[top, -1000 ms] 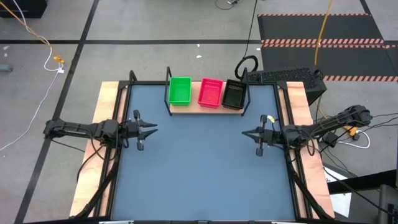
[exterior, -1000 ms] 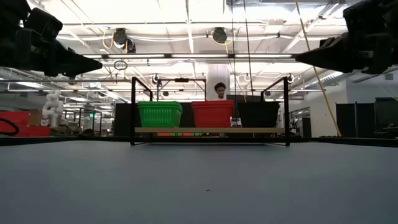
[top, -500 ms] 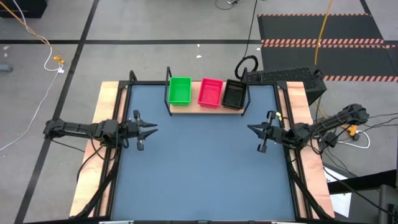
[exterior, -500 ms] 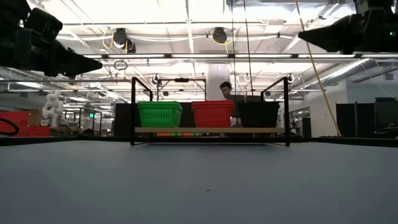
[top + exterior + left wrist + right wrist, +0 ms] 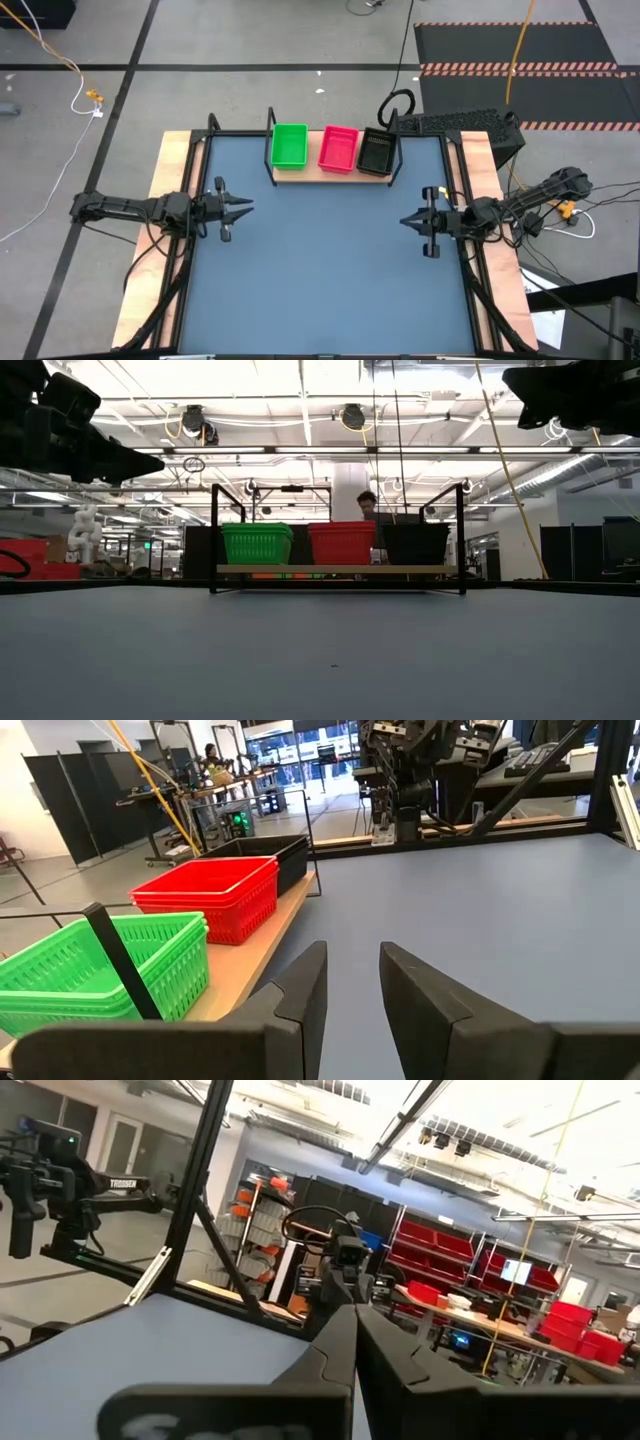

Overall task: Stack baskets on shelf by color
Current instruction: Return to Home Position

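The shelf (image 5: 305, 176) stands at the table's far edge, a tan board (image 5: 335, 569) in a black rod frame. On it rest a green stack of baskets (image 5: 289, 145), a pinkish red stack (image 5: 338, 148) and a black stack (image 5: 375, 153), side by side from left to right. My left gripper (image 5: 245, 207) hovers over the table's left part, open by a narrow gap (image 5: 352, 980), with the green baskets (image 5: 90, 965) off to its side. My right gripper (image 5: 405, 221) hovers over the right part, shut (image 5: 355, 1320). Neither holds anything.
The blue-grey tabletop (image 5: 320, 270) stretches between the two arms and in front of the shelf. Wooden side strips (image 5: 170, 160) and black frame posts border it. A keyboard (image 5: 455, 122) lies beyond the near right corner. A person (image 5: 366, 503) stands in the room behind the shelf.
My right gripper has drawn back toward the table's right edge and a little toward the near edge, and it has risen, as the low view shows. The baskets and shelf have stayed in place.
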### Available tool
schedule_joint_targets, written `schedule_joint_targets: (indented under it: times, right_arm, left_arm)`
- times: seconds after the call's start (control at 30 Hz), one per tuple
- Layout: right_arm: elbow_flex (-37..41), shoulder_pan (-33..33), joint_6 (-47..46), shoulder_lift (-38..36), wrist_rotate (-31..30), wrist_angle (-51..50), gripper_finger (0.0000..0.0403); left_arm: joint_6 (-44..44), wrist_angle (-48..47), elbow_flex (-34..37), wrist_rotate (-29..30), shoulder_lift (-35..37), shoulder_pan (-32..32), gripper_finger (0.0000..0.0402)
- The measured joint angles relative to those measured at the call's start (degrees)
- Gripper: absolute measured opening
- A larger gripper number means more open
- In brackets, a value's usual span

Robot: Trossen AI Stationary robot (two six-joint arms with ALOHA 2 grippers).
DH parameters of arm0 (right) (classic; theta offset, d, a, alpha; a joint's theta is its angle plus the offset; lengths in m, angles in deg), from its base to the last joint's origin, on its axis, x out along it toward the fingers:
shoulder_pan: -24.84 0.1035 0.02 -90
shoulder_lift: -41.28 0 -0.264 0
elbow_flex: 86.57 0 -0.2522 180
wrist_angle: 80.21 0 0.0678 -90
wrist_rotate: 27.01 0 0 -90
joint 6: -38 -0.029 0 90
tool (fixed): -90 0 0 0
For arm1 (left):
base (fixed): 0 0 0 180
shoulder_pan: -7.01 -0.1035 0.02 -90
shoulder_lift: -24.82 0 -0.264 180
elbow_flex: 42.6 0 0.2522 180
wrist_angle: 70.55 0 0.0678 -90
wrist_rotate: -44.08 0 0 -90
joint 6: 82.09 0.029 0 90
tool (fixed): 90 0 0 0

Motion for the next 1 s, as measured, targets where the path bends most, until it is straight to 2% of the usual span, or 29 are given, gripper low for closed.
schedule_joint_targets:
  times: [1.0]
  right_arm:
    - [0.0, 0.0, 0.0, 0.0, 0.0, 0.0, 0.0]
  left_arm:
    - [0.0, 0.0, 0.0, 0.0, 0.0, 0.0, 0.0097]
